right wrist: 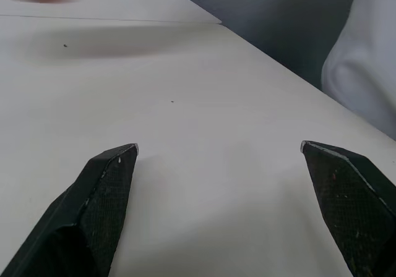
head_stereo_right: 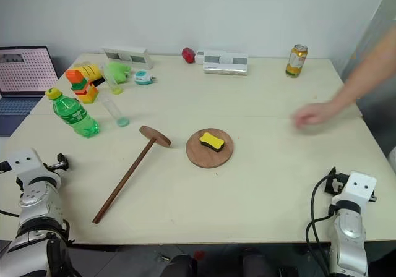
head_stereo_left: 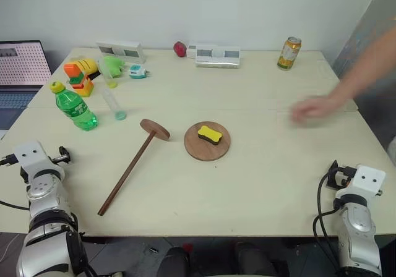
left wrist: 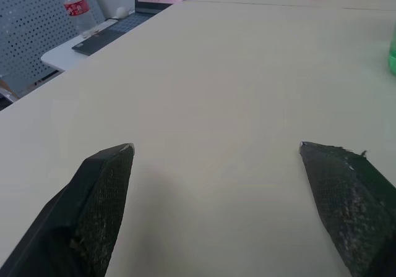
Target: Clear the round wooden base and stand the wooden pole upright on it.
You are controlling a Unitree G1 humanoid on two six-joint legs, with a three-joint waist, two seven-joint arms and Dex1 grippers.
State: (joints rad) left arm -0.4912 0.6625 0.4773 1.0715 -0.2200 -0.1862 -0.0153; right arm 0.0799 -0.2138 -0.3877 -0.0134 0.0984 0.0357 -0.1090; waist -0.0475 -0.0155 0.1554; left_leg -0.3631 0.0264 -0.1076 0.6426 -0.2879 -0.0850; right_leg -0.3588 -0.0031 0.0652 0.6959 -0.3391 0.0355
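i find the round wooden base (head_stereo_left: 207, 141) at mid-table, a yellow sponge (head_stereo_left: 210, 133) lying on it. the wooden pole (head_stereo_left: 131, 168) lies flat just left of it, disc end nearest. left gripper (left wrist: 216, 150) and right gripper (right wrist: 219, 147) both spread wide, empty. a person's hand (head_stereo_left: 311, 109) hovers far right.

left arm: you've got it parked at the near-left corner, wrist low by the table edge.
left gripper (left wrist: 215, 150): fingers spread wide, nothing between them, pointing roughly level and off to the left.
right arm: sits at the near-right corner, wrist just over the near edge.
right gripper (right wrist: 218, 148): jaws wide apart and empty, aimed level and a bit rightward.
contact: neither gripper grips anything.
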